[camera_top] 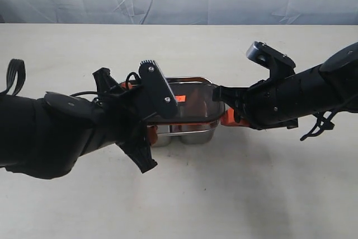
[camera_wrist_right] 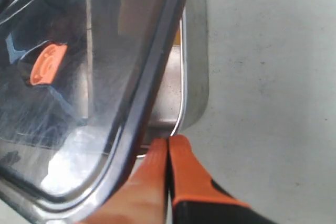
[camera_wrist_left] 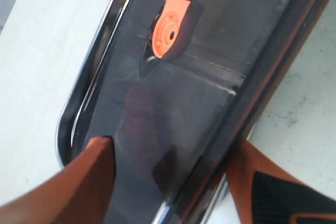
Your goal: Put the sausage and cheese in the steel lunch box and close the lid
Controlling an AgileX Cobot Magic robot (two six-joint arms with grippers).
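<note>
**Lid on, not yet shut**

The left gripper (camera_wrist_left: 173,145) was partly open around the dark see-through plastic lid (camera_top: 196,102). That lid was laid crooked on the shiny rectangular steel lunch box (camera_top: 193,134). The right gripper (camera_wrist_right: 168,148) was pinched shut, empty, beside its edge. The sausage and cheese could not be made out.

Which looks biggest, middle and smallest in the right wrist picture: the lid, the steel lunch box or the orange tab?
1. lid, filling most of the picture.
2. steel lunch box, mostly hidden under the lid, so only its showing part counts.
3. orange valve tab, by far the smallest.
</note>
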